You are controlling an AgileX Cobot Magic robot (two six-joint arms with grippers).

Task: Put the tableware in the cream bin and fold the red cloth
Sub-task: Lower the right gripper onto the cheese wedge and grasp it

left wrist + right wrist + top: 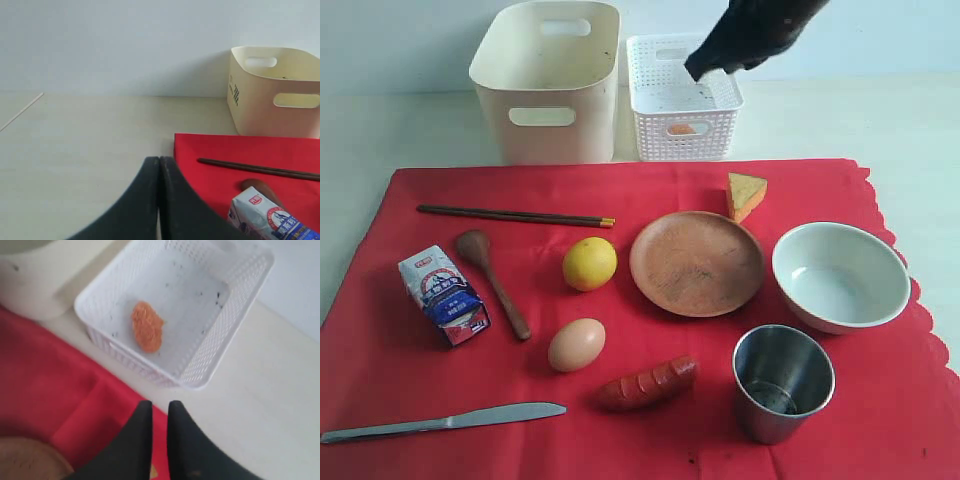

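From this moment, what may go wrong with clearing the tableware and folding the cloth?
1. The egg and lemon lie loose on the red cloth; folding it under them may send them rolling.
2. The silver knife lies flat, so a grasp may pinch cloth with it.
3. The cream bin stands right beside the white basket; a drop may land in the wrong one.

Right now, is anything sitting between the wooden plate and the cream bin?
Nothing visible blocks it. Bare red cloth lies between the wooden plate and the cream bin; the chopsticks end short of that path.
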